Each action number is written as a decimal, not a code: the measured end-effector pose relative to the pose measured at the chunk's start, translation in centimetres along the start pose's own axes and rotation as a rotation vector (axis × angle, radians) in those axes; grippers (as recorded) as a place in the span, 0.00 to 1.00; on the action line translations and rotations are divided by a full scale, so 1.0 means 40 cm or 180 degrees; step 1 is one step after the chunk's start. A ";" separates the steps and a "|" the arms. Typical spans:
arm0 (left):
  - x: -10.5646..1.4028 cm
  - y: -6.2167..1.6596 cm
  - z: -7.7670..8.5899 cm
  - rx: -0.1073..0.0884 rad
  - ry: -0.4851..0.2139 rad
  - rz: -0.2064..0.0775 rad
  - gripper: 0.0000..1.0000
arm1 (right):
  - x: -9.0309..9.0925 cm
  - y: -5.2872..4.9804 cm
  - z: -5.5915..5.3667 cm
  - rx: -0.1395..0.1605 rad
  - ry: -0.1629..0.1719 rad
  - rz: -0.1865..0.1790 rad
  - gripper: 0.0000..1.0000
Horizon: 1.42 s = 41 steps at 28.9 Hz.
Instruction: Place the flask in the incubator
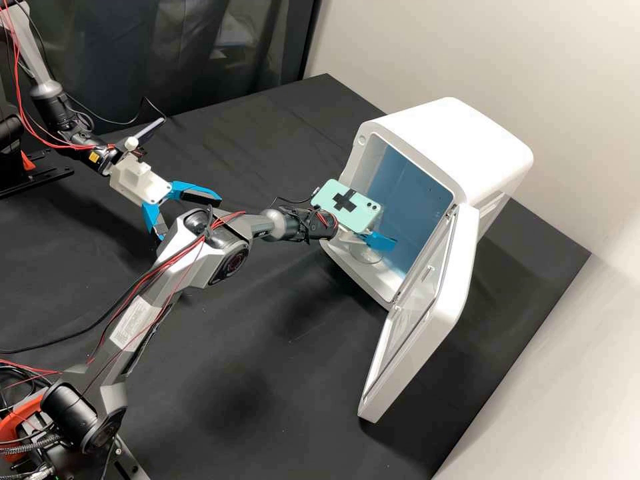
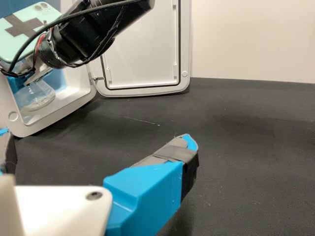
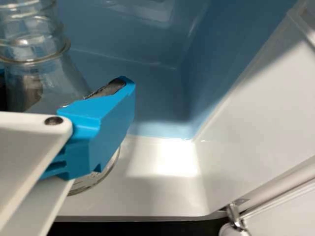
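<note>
- The black tabletop (image 1: 267, 360) is carrying everything.
- The door (image 1: 413, 320) is hanging wide open on the near side of the incubator (image 1: 460, 147), and its lower corner is reaching down to the tabletop.
- The flask (image 1: 363, 253) is standing just inside the incubator's mouth, on the white floor near the front lip.
- The flask's long axis is running vertical, with the neck pointing up and the wide base sitting flat. The right wrist view is showing the glass neck (image 3: 34, 49) above the cone-shaped body.
- The right end effector (image 1: 370, 243) is reaching into the opening and gripping the flask. Its fingers are drawn partway in, and one blue finger (image 3: 98, 128) is lying against the flask's sloping side.
- A mint phone (image 1: 347, 203) with a black cross is sitting on top of the right wrist, just outside the opening.
- The incubator's blue inner walls (image 3: 236, 59) are rising behind and beside the flask.
- The left end effector (image 1: 183, 212) is hovering above the tabletop, well apart from the incubator. Its fingers (image 1: 193, 193) are spread wide, holding and touching nothing.
- The left wrist view is looking across the tabletop (image 2: 246, 147) at the door (image 2: 142, 44) and the flask (image 2: 38, 96).
</note>
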 end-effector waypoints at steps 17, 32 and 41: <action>0.000 0.000 0.000 0.0001 0.0002 0.0001 1.00 | 0.013 0.009 0.024 -0.0044 -0.0080 0.0052 0.00; 0.000 0.000 0.001 -0.0027 0.0031 0.0012 1.00 | 0.042 0.019 0.053 -0.0086 -0.0213 0.0107 0.00; 0.000 0.000 0.001 -0.0027 0.0031 0.0012 1.00 | 0.042 0.021 0.052 -0.0084 -0.0234 0.0099 0.00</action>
